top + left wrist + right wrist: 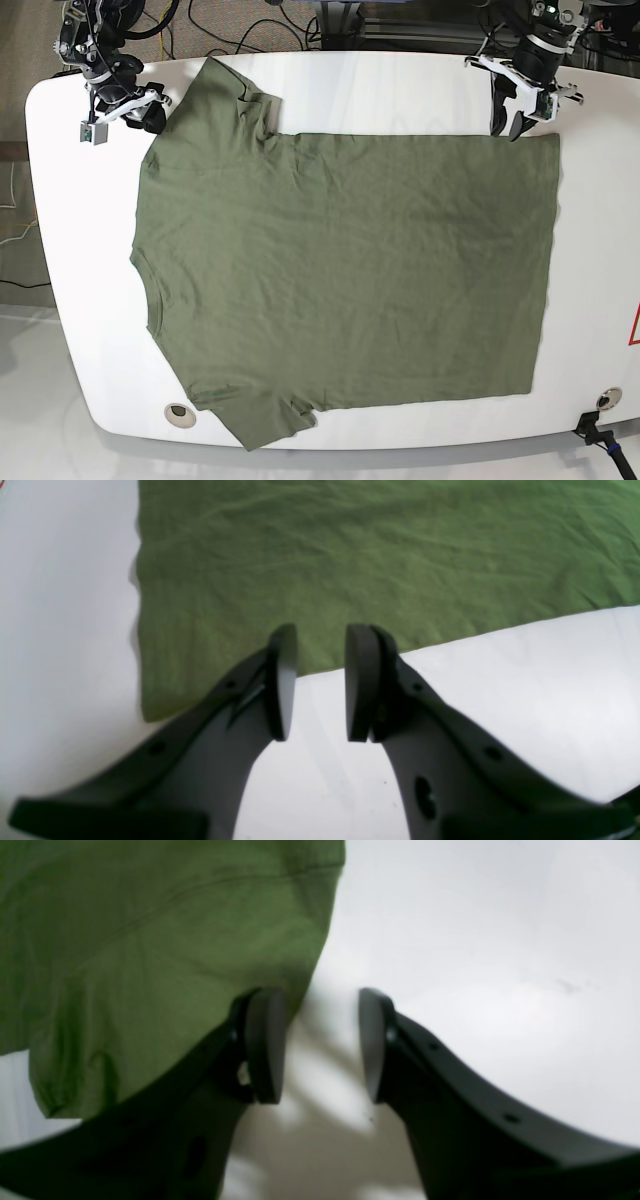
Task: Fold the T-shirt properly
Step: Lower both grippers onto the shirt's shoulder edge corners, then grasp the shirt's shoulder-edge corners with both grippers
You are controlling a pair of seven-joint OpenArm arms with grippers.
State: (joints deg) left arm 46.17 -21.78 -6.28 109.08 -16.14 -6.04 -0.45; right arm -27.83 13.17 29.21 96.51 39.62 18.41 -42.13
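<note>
The olive-green T-shirt (350,270) lies spread flat on the white table (400,90), collar to the left, hem to the right, one sleeve at the back left and one at the front. My left gripper (516,127) hovers at the shirt's back right corner. In the left wrist view it (321,645) is open and empty over the shirt's edge (350,555). My right gripper (150,118) is beside the back left sleeve. In the right wrist view it (320,1010) is open and empty, with the sleeve (150,940) just to its left.
Cables (240,30) lie behind the table's far edge. Two round holes (178,412) (607,398) sit near the front edge. A black clamp (600,440) is at the front right corner and a red-marked sticker (633,325) at the right edge.
</note>
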